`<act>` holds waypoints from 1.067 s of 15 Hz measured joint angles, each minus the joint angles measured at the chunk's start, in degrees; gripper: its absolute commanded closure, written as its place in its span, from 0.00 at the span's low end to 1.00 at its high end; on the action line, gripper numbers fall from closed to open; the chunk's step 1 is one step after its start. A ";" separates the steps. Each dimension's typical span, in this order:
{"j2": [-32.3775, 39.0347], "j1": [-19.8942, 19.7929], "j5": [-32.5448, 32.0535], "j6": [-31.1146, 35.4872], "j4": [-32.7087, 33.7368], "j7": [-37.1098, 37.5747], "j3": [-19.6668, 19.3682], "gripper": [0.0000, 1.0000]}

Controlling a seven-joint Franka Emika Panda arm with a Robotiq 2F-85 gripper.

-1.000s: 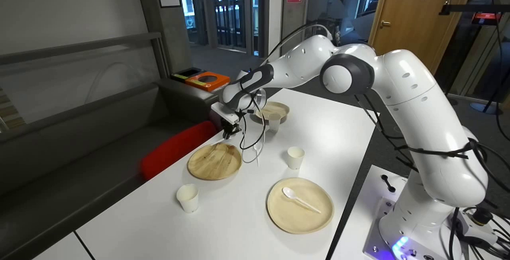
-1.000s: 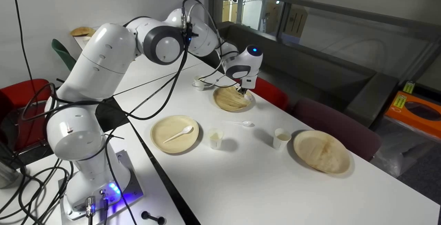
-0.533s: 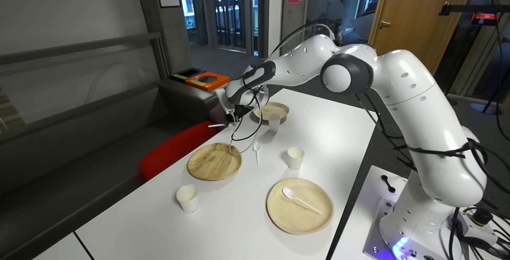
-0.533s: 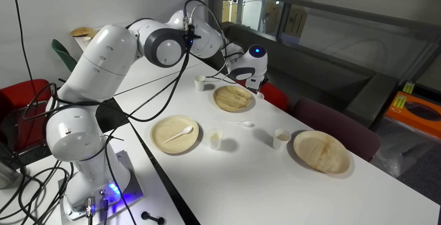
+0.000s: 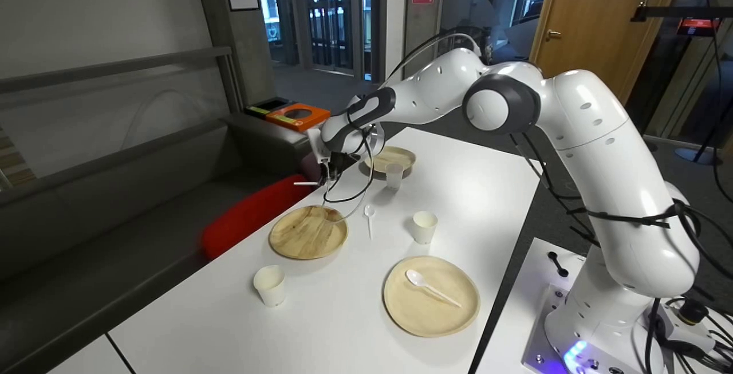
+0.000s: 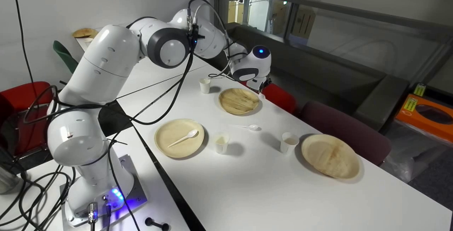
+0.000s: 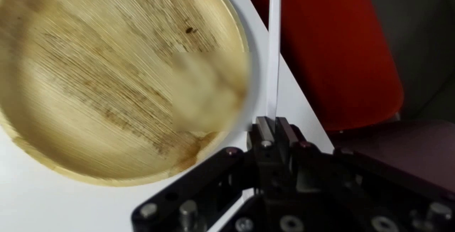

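My gripper (image 7: 272, 122) is shut on a white plastic spoon (image 7: 274, 40). The spoon's handle sticks out past the fingertips, over the table edge; its bowl is hidden in the wrist view. In an exterior view the handle (image 5: 305, 183) points away from the gripper (image 5: 326, 180). In an exterior view the bowl (image 6: 262, 96) hangs below the gripper (image 6: 261, 91). It does not touch the table. A round wooden plate (image 7: 117, 82) lies right beside the gripper; it shows in both exterior views (image 5: 309, 233) (image 6: 239, 101).
Another white spoon (image 5: 369, 213) lies on the table near the plate. A pale plate (image 5: 432, 317) holds a third spoon (image 5: 417, 277). White cups (image 5: 270, 286) (image 5: 425, 228) (image 5: 394, 176) stand around. Another plate (image 6: 331, 156) lies farther along. A red chair (image 7: 348, 65) borders the table edge.
My gripper has moved with the spoon from beside the wooden plate's rim outward toward the table edge, then slightly back. The spoon's handle has swung to point out past the edge.
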 measured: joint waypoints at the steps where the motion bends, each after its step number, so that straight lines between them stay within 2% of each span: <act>1: -0.31 -0.51 0.30 -1.63 0.00 0.00 0.74 0.98; 5: -0.87 -0.61 0.19 -4.96 -0.01 2.49 0.53 0.98; 7: -0.87 0.44 -2.05 -5.24 -0.25 6.43 -1.38 0.98; 12: -0.87 5.03 -12.93 -8.35 -1.14 20.51 -8.30 0.98; 16: -1.78 4.20 -11.53 -8.17 -1.23 22.21 -6.62 0.98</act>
